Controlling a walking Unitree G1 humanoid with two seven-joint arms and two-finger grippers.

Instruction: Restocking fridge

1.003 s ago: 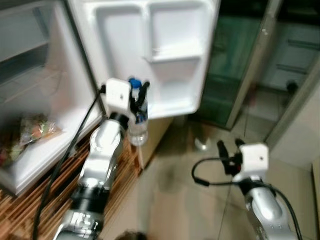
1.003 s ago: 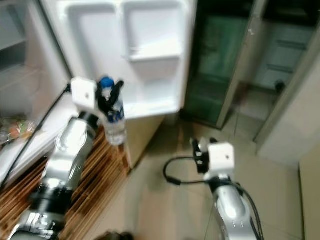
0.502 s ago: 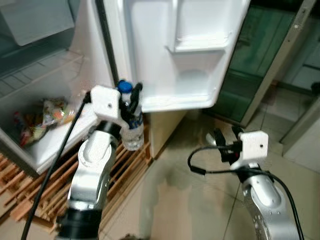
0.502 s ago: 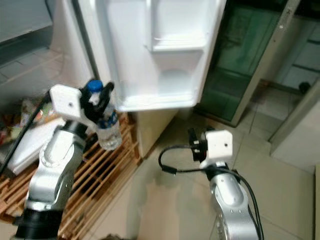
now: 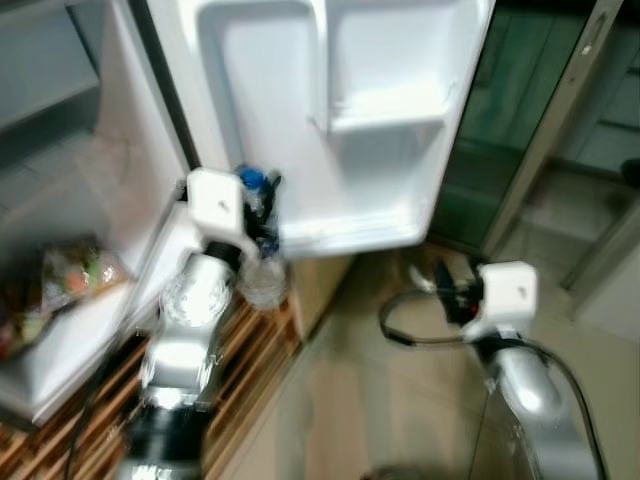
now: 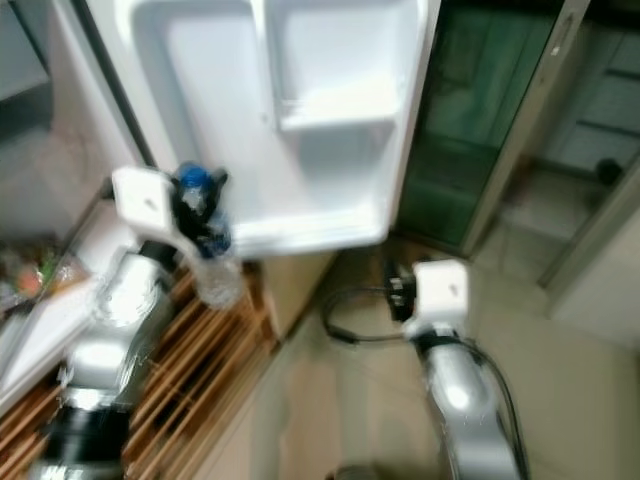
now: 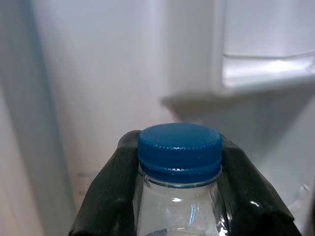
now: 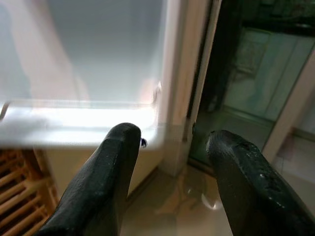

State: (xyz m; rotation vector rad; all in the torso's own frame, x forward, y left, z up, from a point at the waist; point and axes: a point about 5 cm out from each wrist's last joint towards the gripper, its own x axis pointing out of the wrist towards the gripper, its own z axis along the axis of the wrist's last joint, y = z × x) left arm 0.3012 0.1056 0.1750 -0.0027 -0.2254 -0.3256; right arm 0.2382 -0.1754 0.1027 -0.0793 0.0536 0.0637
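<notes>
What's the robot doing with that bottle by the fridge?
The robot is putting things into the fridge. Its left gripper is shut on a clear water bottle with a blue cap, holding it upright in front of the open fridge door, near the door's bottom shelf. The bottle is not on a shelf yet. The right gripper is open and holds nothing, out to the side above the tiled floor.

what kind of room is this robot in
Probably a home kitchen or pantry corner. An open fridge door with white moulded shelves stands ahead, bagged food lies inside the fridge, and the floor is tiled. The left gripper holds a blue-capped water bottle.
</notes>
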